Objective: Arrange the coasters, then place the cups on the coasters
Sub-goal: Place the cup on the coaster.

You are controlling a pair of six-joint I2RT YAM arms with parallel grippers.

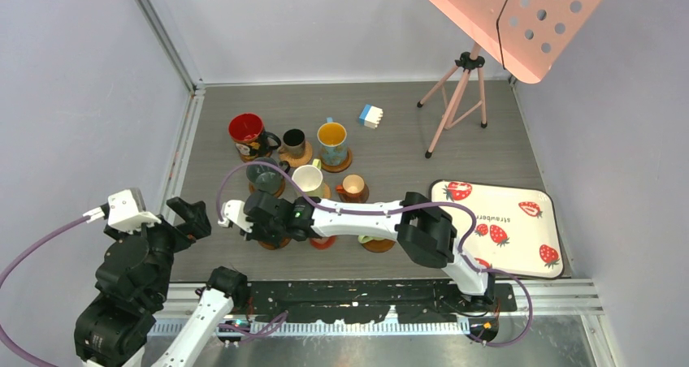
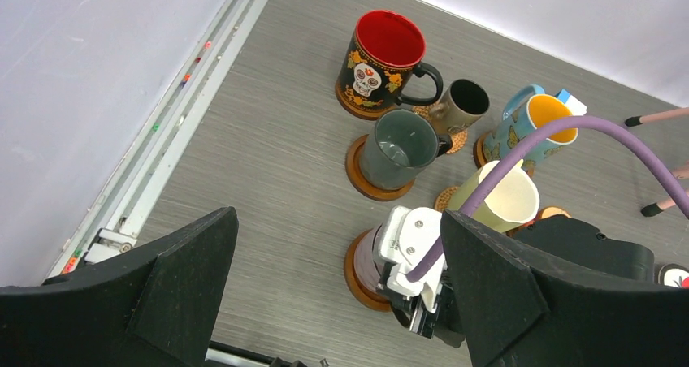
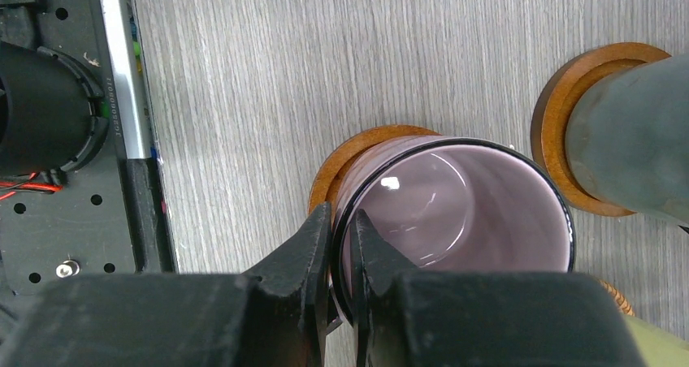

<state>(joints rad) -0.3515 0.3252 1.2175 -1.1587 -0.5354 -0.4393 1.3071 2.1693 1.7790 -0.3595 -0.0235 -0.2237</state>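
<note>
Mauve cup [image 3: 455, 213] sits over a brown coaster [image 3: 345, 156] at the near-left of the group on the desk [image 3: 244, 75]. The right end effector [image 3: 341, 221] pinches its wall, one finger inside, probably to keep it upright and centred. The left end effector [image 2: 337, 221] hangs wide open, empty.

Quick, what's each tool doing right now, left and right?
Left tool: open, holding nothing.
Right tool: closed on the purple mug rim.
</note>
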